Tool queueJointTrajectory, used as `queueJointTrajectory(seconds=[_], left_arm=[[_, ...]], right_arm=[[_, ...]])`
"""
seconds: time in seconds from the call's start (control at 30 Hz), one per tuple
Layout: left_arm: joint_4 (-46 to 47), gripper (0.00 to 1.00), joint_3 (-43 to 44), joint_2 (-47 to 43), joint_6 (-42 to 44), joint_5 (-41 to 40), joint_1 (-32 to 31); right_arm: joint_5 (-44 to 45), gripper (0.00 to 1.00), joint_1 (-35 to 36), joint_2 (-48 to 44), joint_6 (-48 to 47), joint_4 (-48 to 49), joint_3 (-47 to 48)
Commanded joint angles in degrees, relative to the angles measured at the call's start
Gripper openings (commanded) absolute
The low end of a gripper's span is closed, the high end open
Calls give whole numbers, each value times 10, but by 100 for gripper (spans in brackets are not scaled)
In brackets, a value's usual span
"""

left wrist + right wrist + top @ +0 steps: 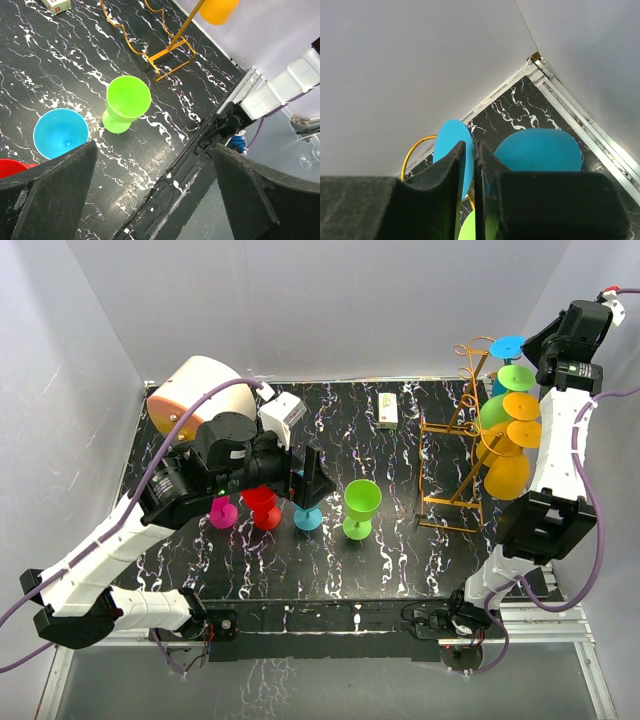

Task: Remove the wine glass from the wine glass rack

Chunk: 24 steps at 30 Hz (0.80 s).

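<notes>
**Overhead and wrist views.** The wire rack stands on the right side of the black marbled table. Four glasses hang on it. The hanging blue wine glass is uppermost, with a hanging green glass and two orange glasses below it.

The right gripper is raised to the top of the rack. In its wrist view, its fingers sit between the round foot and the bowl of the hanging blue wine glass. They are drawn almost together, with only a thin slit between them. The stem is hidden behind the fingers, so it cannot be told whether they pinch it.

The left gripper hangs over the left half of the table with its fingers spread wide and nothing between them. Below it a row of glasses stands upright on the table: a magenta glass, a red glass, a standing blue glass and a standing green glass. A small box lies near the far edge.
</notes>
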Motion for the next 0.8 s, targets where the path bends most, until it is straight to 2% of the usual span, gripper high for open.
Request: queueJointTrajectory(seconds=[0.0,0.3,0.53,0.77], left_arm=[[1,99,21,-2,0,1,2],[2,99,21,-4,0,2,1],[0,99,17,-4,0,2,2],[0,99,16,-4,0,3,2]], right_arm=[[20,10,-2,-44,19,54,-10],[1,4,-2,-55,46,74,-34],[33,34,-2,-50,23,44,-31],[34,51,-3,-46,15,47,-55]])
